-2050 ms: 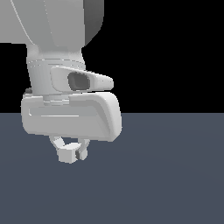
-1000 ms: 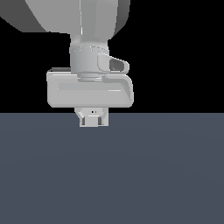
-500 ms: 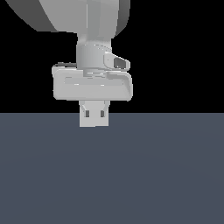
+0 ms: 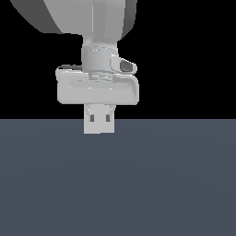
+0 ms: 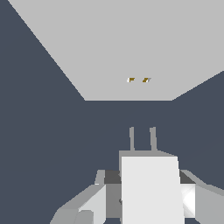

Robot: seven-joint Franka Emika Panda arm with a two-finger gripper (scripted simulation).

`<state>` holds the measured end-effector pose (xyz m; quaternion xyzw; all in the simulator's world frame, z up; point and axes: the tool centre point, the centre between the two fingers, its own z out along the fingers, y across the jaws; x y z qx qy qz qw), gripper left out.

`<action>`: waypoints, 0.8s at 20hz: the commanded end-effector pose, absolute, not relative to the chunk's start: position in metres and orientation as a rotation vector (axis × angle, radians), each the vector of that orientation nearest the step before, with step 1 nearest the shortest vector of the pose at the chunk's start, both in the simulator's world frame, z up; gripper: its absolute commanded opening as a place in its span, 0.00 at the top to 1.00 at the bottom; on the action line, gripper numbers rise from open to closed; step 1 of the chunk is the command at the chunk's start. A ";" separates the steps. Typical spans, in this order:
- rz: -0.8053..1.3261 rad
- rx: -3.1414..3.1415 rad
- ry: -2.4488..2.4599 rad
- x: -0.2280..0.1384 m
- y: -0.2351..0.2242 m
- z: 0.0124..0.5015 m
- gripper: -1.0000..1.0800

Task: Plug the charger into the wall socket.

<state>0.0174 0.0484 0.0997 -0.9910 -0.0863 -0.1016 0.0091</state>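
Note:
My gripper (image 4: 99, 120) is shut on the charger (image 4: 99, 125), a small pale block held between the fingers below the wide grey hand, above the dark floor. In the wrist view the charger (image 5: 151, 188) fills the foreground with its two thin prongs (image 5: 142, 139) sticking out toward the wall socket (image 5: 131, 43), a large pale plate with two small orange-brown holes (image 5: 138, 80). A stretch of dark floor still separates the prongs from the plate. The holes sit slightly to one side of the prong line. The wall socket shows in the exterior view.
A dark blue-grey floor (image 4: 138, 184) spreads under the arm in the exterior view, with black background above it. The arm's big grey links (image 4: 83, 18) fill the upper part of that view.
The hand has turned from a tilted pose to a level one, risen, and moved farther from the exterior camera with the charger still held.

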 end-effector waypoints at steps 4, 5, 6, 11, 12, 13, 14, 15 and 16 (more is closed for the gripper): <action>-0.317 -3.096 -0.269 0.020 0.049 0.100 1.00; -0.317 -3.096 -0.269 0.022 0.049 0.100 1.00; -0.317 -3.096 -0.270 0.024 0.049 0.100 1.00; -0.317 -3.096 -0.271 0.038 0.052 0.100 1.00; -0.317 -3.096 -0.272 0.041 0.053 0.100 1.00; -0.317 -3.096 -0.272 0.045 0.053 0.100 1.00; -0.317 -3.096 -0.273 0.049 0.054 0.100 1.00; -0.317 -3.096 -0.273 0.052 0.055 0.100 1.00; -0.317 -3.096 -0.273 0.055 0.055 0.100 1.00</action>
